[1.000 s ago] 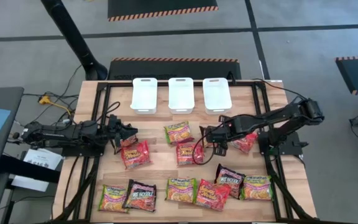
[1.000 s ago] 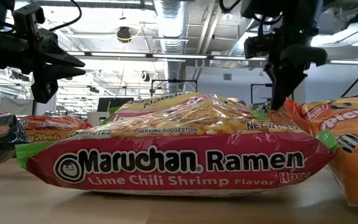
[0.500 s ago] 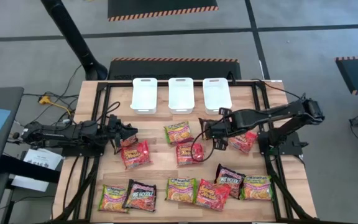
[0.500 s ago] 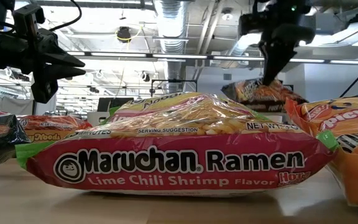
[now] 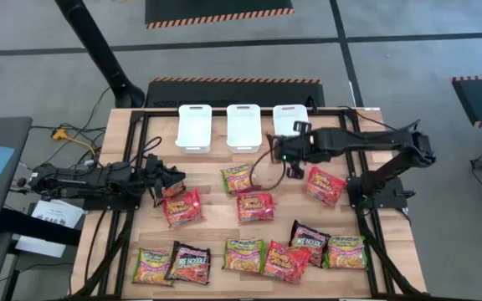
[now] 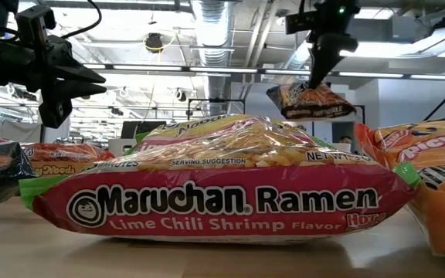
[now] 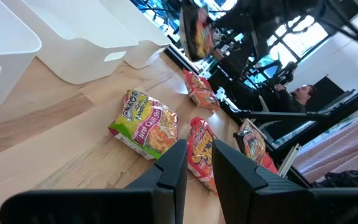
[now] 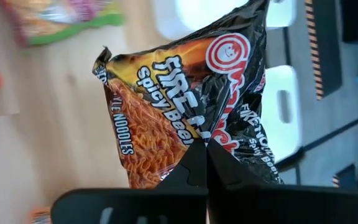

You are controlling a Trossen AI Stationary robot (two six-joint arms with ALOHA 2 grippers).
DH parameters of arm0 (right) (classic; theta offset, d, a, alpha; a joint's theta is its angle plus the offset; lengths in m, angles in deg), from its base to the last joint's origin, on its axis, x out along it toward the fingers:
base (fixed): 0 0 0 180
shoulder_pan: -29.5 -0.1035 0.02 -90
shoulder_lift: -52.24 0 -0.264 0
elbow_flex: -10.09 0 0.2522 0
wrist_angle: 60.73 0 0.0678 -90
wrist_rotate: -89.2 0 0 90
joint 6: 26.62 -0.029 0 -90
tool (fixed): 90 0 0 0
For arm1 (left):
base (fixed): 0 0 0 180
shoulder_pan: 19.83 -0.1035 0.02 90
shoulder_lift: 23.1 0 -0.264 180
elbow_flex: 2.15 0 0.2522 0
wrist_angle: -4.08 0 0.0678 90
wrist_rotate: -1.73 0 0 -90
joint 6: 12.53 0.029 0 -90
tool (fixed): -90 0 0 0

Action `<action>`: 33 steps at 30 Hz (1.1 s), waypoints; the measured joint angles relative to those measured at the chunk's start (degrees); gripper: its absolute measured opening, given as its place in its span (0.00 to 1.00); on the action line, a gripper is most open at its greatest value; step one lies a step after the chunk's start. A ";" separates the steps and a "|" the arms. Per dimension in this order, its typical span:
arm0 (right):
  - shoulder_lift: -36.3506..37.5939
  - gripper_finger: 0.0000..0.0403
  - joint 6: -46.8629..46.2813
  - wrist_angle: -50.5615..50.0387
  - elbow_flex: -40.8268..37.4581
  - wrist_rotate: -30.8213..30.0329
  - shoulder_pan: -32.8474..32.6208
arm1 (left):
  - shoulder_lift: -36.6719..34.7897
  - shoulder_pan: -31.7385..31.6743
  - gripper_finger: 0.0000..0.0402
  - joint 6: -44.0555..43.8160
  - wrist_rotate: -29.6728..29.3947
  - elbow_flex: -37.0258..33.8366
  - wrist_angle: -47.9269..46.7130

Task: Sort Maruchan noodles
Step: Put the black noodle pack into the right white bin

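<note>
My right gripper (image 5: 289,160) is raised near the right white bin (image 5: 292,124), shut on a black Fire Spicy Beef packet (image 6: 310,100), which also fills the right wrist view (image 8: 185,106). My left gripper (image 5: 174,179) waits open at the table's left, above a red-orange packet (image 5: 182,206) that lies flat. Other Maruchan packets lie flat: a green-yellow one (image 5: 238,177), red-orange ones (image 5: 255,206) (image 5: 325,185), and a mixed row along the near edge (image 5: 243,255). My right gripper (image 8: 205,146) pinches the black packet between its two fingers at one edge (image 8: 194,134). The fingers (image 6: 319,68) come from above, pointing down. The packet is lifted clear and hangs tilted below them.
Three white bins (image 5: 194,127) (image 5: 243,127) stand in a row along the far edge. A large Lime Chili Shrimp packet (image 6: 215,185) fills the front of the low view. A person (image 7: 300,96) sits beyond the table. Bare wood (image 5: 216,155) shows between bins and packets.
My right gripper has risen from the table's middle and moved toward the far edge, up to the right bin, staying shut on the black packet. The packet has gone from behind the front packets to hanging clear in the air.
</note>
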 joint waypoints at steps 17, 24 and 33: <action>0.04 0.02 12.47 9.71 1.59 -2.98 19.27 | 0.02 0.00 0.15 -0.55 -4.42 0.00 0.28; 0.04 0.02 21.47 18.79 1.59 -1.82 24.38 | 0.00 -0.02 0.15 1.01 -12.44 0.00 0.68; -0.52 0.02 27.53 24.69 1.61 -0.90 27.94 | 0.01 -0.02 0.15 5.35 -16.05 0.00 0.81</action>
